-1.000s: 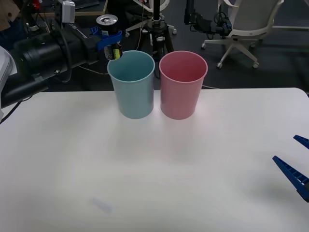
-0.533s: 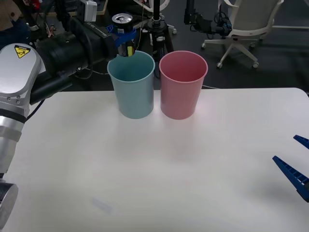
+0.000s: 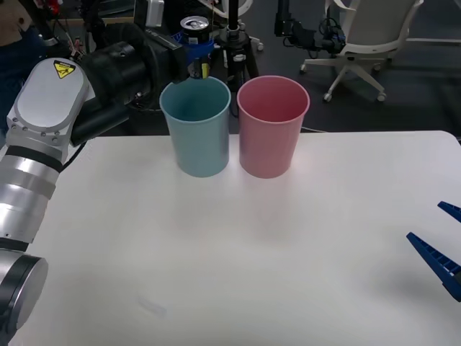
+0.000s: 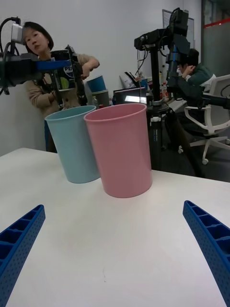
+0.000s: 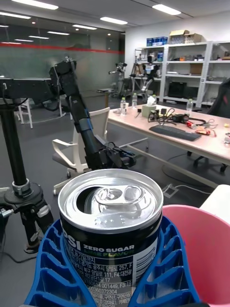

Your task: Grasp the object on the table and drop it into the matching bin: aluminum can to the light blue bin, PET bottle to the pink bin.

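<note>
My left gripper (image 3: 196, 52) is shut on the aluminum can (image 3: 194, 27) and holds it upright just above the far rim of the light blue bin (image 3: 197, 126). The left wrist view has the can (image 5: 111, 225) close up, silver top with pull tab, dark side, clasped between blue ribbed fingers (image 5: 170, 268). The pink bin (image 3: 272, 124) stands close by the blue bin's right side on the white table (image 3: 230, 252). In the right wrist view the held can (image 4: 64, 76) hangs over the blue bin (image 4: 74, 144) beside the pink bin (image 4: 122, 148). My right gripper (image 3: 439, 245) rests open at the table's right edge.
Beyond the table's far edge stand a tripod (image 3: 234, 36) and an office chair (image 3: 364, 40). A person (image 4: 40, 67) stands behind the bins in the right wrist view. The table's wide front half lies bare.
My left arm has carried the can to the right, from over the left rim of the light blue bin to above its far rim. The right gripper has stayed still.
</note>
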